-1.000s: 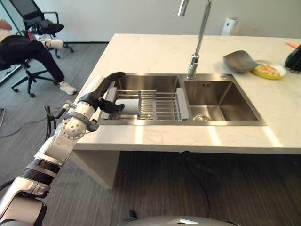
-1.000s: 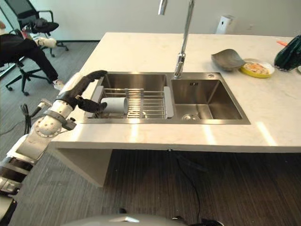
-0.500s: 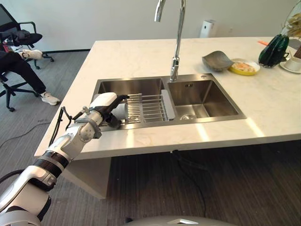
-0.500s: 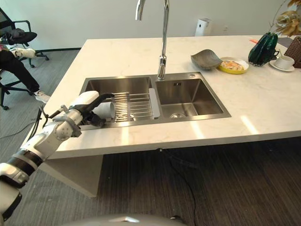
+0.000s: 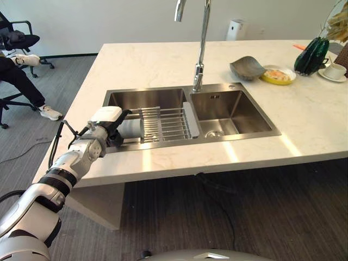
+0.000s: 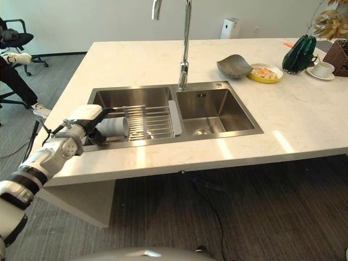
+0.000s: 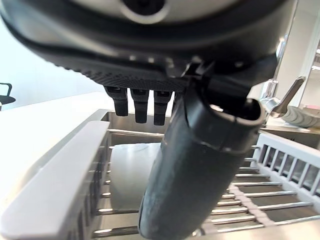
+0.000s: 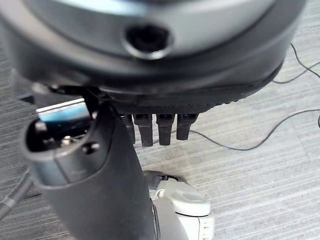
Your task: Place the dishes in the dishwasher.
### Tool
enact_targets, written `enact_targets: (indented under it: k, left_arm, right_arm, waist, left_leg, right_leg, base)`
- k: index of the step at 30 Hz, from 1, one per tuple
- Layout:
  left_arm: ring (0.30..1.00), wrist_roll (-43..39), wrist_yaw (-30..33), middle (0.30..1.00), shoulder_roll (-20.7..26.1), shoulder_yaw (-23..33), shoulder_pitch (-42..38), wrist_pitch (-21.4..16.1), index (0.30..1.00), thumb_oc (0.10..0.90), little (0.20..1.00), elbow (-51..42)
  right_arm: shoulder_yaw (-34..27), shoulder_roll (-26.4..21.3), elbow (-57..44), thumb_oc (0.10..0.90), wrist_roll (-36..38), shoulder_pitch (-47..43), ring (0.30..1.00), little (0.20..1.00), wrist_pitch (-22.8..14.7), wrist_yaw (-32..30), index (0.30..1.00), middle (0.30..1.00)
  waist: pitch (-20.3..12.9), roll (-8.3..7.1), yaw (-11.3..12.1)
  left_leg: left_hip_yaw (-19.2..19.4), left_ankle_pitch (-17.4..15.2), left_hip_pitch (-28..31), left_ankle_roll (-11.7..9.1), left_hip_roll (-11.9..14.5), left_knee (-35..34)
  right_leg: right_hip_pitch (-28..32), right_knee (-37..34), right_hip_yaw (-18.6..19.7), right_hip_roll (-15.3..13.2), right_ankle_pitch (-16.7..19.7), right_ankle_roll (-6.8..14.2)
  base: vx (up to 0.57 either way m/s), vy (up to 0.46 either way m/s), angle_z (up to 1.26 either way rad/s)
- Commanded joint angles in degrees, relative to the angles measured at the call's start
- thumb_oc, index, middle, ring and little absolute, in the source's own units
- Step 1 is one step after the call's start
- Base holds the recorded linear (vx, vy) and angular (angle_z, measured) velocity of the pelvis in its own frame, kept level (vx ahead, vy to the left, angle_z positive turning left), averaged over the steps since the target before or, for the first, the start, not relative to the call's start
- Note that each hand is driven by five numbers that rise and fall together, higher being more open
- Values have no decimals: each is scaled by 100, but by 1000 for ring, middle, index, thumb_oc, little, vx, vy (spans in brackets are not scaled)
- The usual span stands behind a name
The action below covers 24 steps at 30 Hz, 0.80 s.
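The left hand (image 5: 106, 124), fingers relaxed and apart, reaches a cup (image 6: 115, 127) lying on the rack (image 5: 166, 122) in the left sink (image 5: 142, 98), next needing to grasp it.

No text, label, number or sign can be read anywhere in these views. The sink (image 5: 163, 103), the white counter around it, and the dishes standing beyond the sink's far right corner bear no legible marks.
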Motion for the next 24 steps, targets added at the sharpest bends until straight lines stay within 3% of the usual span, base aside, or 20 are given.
enact_targets:
  k: [1, 8, 24]
  left_arm:
    - [900, 297, 558, 900, 171, 83, -1604, 58, 900, 800, 900, 429]
    - [900, 296, 582, 900, 35, -199, -1829, 56, 900, 800, 900, 1134]
    - [900, -10, 445, 900, -118, -430, -1866, -94, 900, 800, 900, 1546]
  right_arm:
    - [215, -194, 34, 800, 133, -343, 900, 900, -67, -87, 900, 900]
    - [313, -198, 46, 800, 146, -403, 900, 900, -86, -135, 900, 900]
    - [350, -186, 141, 800, 126, -421, 900, 900, -85, -162, 900, 900]
  waist:
    - [190, 169, 88]
    - [220, 159, 36]
    - [254, 165, -80]
  left_leg:
    - [-67, -549, 204, -68, -43, 66]
    - [10, -552, 208, -64, -33, 66]
    - [236, -596, 291, -41, -31, 66]
  right_leg:
    - [-230, 90, -344, -312, -71, 617]
    - [-278, 90, -303, -304, -42, 630]
    - [-401, 90, -155, -312, 45, 662]
  base:
    - [8, 5, -3]
    - [0, 0, 0]
    - [11, 11, -8]
